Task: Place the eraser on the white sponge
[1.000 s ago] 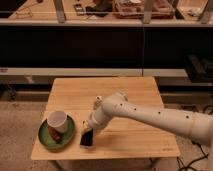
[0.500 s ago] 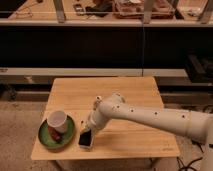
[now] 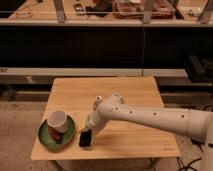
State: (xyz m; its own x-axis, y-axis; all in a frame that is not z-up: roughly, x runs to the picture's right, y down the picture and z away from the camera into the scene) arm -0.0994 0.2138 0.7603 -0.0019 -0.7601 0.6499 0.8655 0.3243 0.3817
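Note:
The eraser (image 3: 85,139), a small flat black block, lies near the front edge of the wooden table (image 3: 125,95), just right of the green plate. My gripper (image 3: 90,128) is at the end of the white arm (image 3: 150,117), right above the eraser's far end. I cannot tell whether it grips the eraser. The white sponge is hidden. Only a thin pale edge shows along the eraser's right side, and I cannot tell what it belongs to.
A green plate (image 3: 46,138) at the table's front left holds a tilted white cup (image 3: 57,120) and a small reddish-brown item (image 3: 56,133). The table's front edge lies just below the eraser. Dark shelving stands behind the table.
The gripper has opened wider. The plate and the cup have not moved.

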